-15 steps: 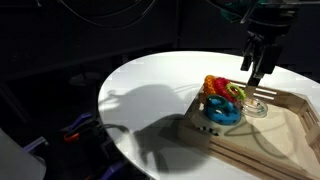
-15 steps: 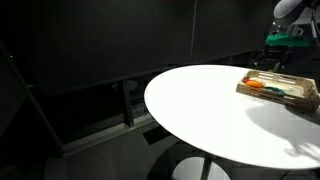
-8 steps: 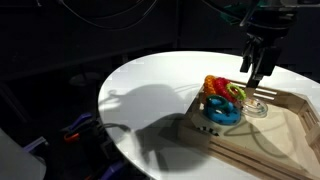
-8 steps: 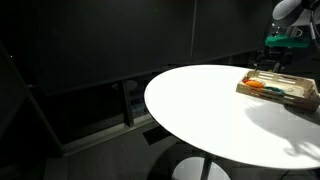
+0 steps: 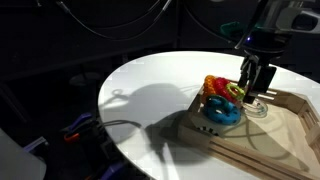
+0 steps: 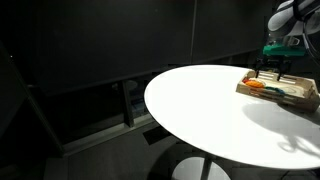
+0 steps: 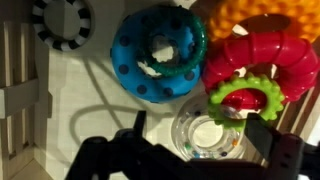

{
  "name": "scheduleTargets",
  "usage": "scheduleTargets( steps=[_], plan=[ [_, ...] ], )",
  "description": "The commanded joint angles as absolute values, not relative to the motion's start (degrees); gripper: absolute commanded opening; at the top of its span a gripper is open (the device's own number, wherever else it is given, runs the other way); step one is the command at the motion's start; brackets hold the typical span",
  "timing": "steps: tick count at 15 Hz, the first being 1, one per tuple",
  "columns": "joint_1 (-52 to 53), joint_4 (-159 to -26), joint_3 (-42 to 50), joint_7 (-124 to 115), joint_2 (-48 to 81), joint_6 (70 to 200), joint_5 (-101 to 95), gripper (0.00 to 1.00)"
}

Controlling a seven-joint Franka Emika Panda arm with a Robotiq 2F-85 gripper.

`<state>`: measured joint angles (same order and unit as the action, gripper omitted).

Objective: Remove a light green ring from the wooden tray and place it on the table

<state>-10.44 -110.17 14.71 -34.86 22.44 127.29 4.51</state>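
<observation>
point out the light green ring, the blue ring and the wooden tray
light green ring (image 7: 216, 100), wrist view, left band
blue ring (image 7: 130, 60), wrist view, left side
wooden tray (image 5: 225, 145), an exterior view, near rim

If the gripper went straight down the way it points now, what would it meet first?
Probably the clear ring lying in the wooden tray: the wrist view shows it framed by the open gripper. The light green ring sits beside it, so one finger might clip that instead; depth is unclear.
</observation>
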Motion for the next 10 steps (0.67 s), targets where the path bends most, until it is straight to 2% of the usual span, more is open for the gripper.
scheduleTargets(
  steps=[1,7,8,9,10],
  plan=[
    [-9.8,-107.9,15.5,-36.5,24.7,127.2,3.9,1.0],
    [-9.6,-107.2,15.5,-36.7,26.2,127.1,4.1,1.0],
    [-9.6,-107.0,15.5,-36.8,26.4,127.1,4.1,0.94],
    [-9.6,-107.0,15.5,-36.9,26.6,127.1,4.2,0.83],
    [-9.6,-106.9,15.5,-37.1,26.7,127.1,4.2,0.76]
  ],
)
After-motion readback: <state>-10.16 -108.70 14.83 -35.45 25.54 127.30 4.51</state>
